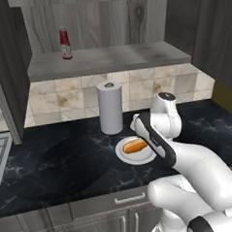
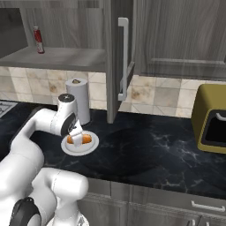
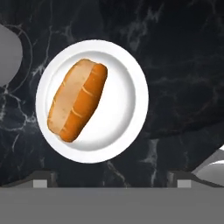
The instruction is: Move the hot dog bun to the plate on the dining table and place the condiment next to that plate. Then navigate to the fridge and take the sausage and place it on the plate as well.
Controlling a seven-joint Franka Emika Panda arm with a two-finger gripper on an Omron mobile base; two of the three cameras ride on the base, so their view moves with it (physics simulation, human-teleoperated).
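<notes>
The golden-brown hot dog bun point(image 3: 77, 99) lies on a round white plate point(image 3: 127, 94) on the black marble counter point(image 3: 183, 70), under the empty gripper point(image 3: 111, 183) with jaws spread — I'd descend centred, fingers straddling its narrow width, then close gently.

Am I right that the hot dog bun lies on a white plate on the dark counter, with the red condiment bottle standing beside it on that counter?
Not quite: the condiment bottle stands up on the open shelf, as the left base view shows. The hot dog bun does lie on the white plate on the dark counter.
</notes>
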